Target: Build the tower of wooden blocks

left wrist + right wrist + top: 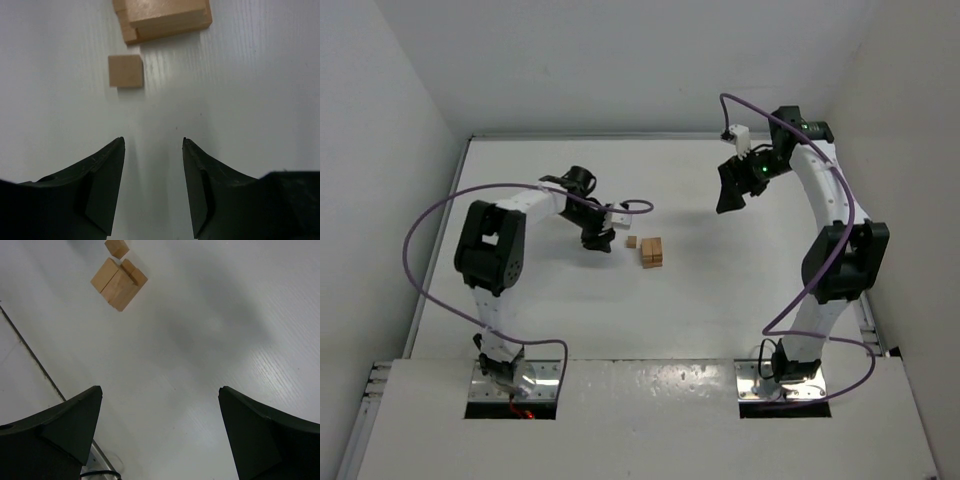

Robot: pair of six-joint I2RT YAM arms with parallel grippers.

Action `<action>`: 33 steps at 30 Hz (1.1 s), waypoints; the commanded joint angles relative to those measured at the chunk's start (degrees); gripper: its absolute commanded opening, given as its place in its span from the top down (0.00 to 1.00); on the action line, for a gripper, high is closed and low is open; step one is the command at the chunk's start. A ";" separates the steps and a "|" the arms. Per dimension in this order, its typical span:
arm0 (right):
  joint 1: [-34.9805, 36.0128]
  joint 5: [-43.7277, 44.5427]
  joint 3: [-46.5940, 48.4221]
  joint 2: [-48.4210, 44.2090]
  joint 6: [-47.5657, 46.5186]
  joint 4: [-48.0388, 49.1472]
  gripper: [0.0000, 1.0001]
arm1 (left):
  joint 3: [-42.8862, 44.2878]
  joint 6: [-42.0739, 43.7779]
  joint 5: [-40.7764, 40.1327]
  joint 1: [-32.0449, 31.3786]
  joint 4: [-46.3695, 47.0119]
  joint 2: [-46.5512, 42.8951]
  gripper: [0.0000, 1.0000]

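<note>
The white desk (720, 300) fills the scene, and the tower (652, 252) stands near its middle, well ahead of both arm bases.

The left arm (495, 240) bends in from its own side of the tower. The right arm (840, 250) rises on the other side and reaches past the tower toward the back wall.

The right jaws hang high, behind the tower and off to the right arm's side, well apart from it. They are spread as wide as they go, with only bare desk between them in the right wrist view.

The left jaws sit low on the left arm's side of the tower and point at it. They are partly open and hold nothing. The left wrist view shows plain desk in the gap.

The tower (167, 17) is a tight cluster of tan wood blocks, squarish from above. In the right wrist view (117, 282) several blocks sit flush against one another. It looks to be two or three layers high, though no view shows this clearly.

One small loose block (632, 241) lies flat on the desk just beside the tower, not touching it, between the tower and the left jaws (126, 71).
</note>
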 commanded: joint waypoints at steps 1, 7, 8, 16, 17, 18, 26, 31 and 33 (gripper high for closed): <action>0.20 -1.59 3.25 -0.88 -0.25 -1.13 0.01 | 5.32 6.08 -0.50 -3.80 -1.24 4.14 0.45; 0.11 -0.54 2.02 -1.31 -1.66 -1.40 0.01 | 11.66 2.93 -3.42 -6.18 -2.03 9.25 0.45; 0.20 -0.62 2.02 -1.40 -1.66 -1.31 0.01 | 12.37 2.40 -4.03 -6.18 -2.03 10.65 0.45; 0.20 -1.15 3.95 0.26 -1.83 -2.19 0.01 | 14.66 0.37 -7.28 -7.32 -2.03 12.51 0.40; 0.20 -1.24 4.04 0.44 -1.75 -2.10 0.01 | 14.05 1.42 -7.29 -7.85 -2.03 12.51 0.39; 0.37 -0.98 4.04 0.53 -2.01 -2.28 0.01 | 13.52 2.04 -7.29 -7.85 -2.03 12.51 0.37; 2.22 0.96 4.83 1.93 -3.50 -3.24 0.01 | 13.34 4.15 -6.67 -8.90 -2.03 11.45 0.27; 2.75 1.58 4.74 2.29 -3.77 -3.51 0.01 | 13.34 4.15 -6.15 -8.91 -2.03 11.98 0.31; 2.92 1.66 4.66 2.55 -3.85 -3.42 0.01 | 13.87 4.15 -5.62 -9.43 -2.03 11.98 0.33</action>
